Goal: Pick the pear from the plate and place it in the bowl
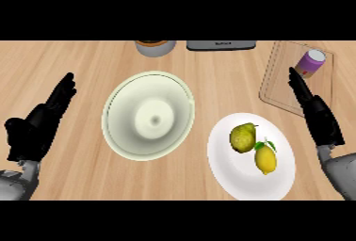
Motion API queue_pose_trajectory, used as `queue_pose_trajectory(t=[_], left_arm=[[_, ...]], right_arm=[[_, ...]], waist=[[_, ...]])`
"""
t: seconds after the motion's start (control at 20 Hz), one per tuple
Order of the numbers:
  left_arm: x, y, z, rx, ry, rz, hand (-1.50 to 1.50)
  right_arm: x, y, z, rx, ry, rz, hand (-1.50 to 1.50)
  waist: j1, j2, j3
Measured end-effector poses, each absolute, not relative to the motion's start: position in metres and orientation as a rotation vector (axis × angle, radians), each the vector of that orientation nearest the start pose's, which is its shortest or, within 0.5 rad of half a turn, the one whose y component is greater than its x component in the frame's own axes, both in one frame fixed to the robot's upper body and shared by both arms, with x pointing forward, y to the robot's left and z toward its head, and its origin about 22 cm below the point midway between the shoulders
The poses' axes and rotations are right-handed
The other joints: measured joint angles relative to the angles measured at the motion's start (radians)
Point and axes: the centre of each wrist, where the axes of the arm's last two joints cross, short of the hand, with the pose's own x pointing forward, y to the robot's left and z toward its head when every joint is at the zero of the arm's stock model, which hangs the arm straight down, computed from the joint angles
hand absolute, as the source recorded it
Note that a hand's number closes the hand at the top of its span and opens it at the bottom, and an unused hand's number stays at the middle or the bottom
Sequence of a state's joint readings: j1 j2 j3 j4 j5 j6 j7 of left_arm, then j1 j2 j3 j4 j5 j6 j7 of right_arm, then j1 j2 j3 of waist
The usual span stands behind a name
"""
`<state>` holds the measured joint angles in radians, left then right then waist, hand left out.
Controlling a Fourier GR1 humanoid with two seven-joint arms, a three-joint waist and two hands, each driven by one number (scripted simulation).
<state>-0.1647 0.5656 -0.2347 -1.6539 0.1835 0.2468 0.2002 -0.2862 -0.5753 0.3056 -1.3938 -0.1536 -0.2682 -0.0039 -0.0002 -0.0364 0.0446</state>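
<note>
Nothing of the task looked done: the pear [243,137] lay on the white plate [240,181] at the lower right of the frame, touching a lemon [265,159] just below it, and the bowl [149,115] at centre left held nothing. The left hand [38,127] at the left edge and the right hand [316,113] at the right edge had straight fingers and held nothing. A cutting board [278,89] with a small purple container [311,62] sat at upper right, two items lined the top edge, and only the lemon crowded the grasp.
</note>
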Motion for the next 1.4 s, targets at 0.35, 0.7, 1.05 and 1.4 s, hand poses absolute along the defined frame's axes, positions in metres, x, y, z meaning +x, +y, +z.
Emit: queue_pose_trajectory(t=[0.35,0.7,1.05,1.4], left_arm=[[0.279,0.292,0.107,0.302,-1.712,-0.14,0.0],[0.281,0.306,0.095,0.27,-1.753,-0.007,0.0],[0.282,0.325,0.087,0.284,-1.757,0.042,0.0],[0.279,0.338,0.084,0.304,-1.748,0.064,0.0]], right_arm=[[0.312,-0.211,0.083,-0.144,-1.888,0.234,-1.5],[0.293,-0.148,0.051,-0.515,-2.024,-0.022,-1.5],[0.256,-0.128,0.033,-0.701,-1.951,0.112,-1.5],[0.235,-0.156,0.047,-0.799,-1.682,0.288,-1.5]], waist=[[0.024,0.024,-0.043],[0.002,0.03,-0.048],[-0.03,0.024,-0.051],[-0.058,0.014,-0.054]])
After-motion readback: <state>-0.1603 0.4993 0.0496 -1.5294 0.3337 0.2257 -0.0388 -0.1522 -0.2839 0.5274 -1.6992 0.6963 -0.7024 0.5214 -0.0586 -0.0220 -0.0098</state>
